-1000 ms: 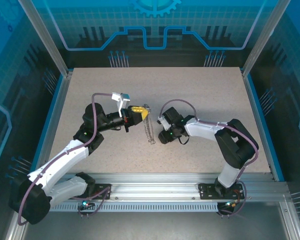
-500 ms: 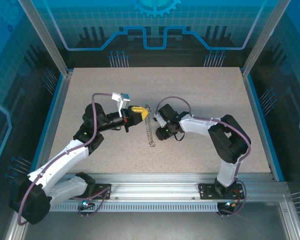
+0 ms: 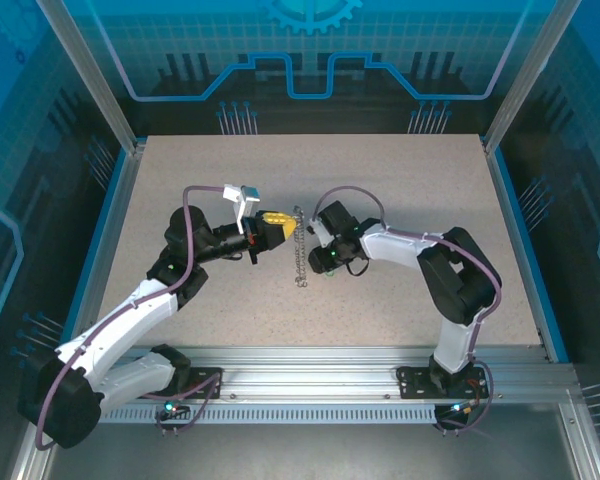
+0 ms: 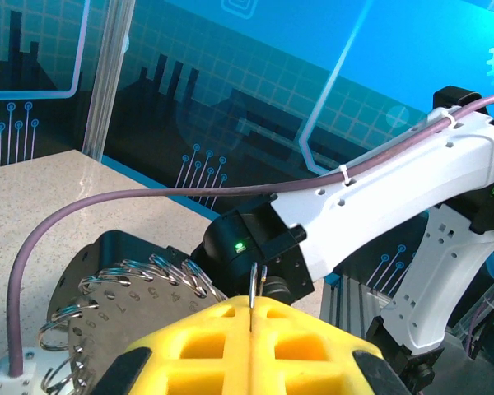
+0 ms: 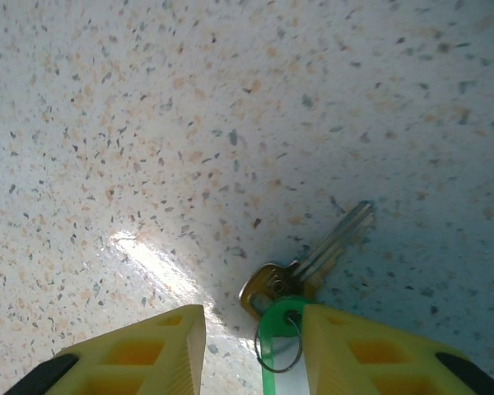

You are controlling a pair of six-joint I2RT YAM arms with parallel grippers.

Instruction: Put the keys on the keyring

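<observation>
Nearest, flat on the bench: key, blade pointing away, green tag at its head. Right claw low over it, roughly half open, straddling the tag and gripping nothing yet. Tag hard by one pad, clear of the other.

Just beside that claw, toward the middle: keyring, a flat grey numbered disc fringed with silvery rings, strung out toward the near edge. Cannot tell whether its lower end rests on the bench or hangs free.

A little farther back: left claw, fully closed, pinching a thin wire of the keyring between its yellow pads.

Judged step: pinching up the key before threading it on.

Possible trouble from here:
- Lopsided closing, with the tag against one pad: likely to shove key and tag sideways across the smooth bench rather than trap them.
- Catching the tag alone: key left dangling and twisting, hard to line up with the ring.
- Pads too low: scraping or jamming on the bench.
- Very little room between right claw and keyring: a sideways nudge enough to set the rings swinging or tug the wire out of the left claw's narrow pinch.
- Tiny key against a small ring: easy to miss the opening.
</observation>
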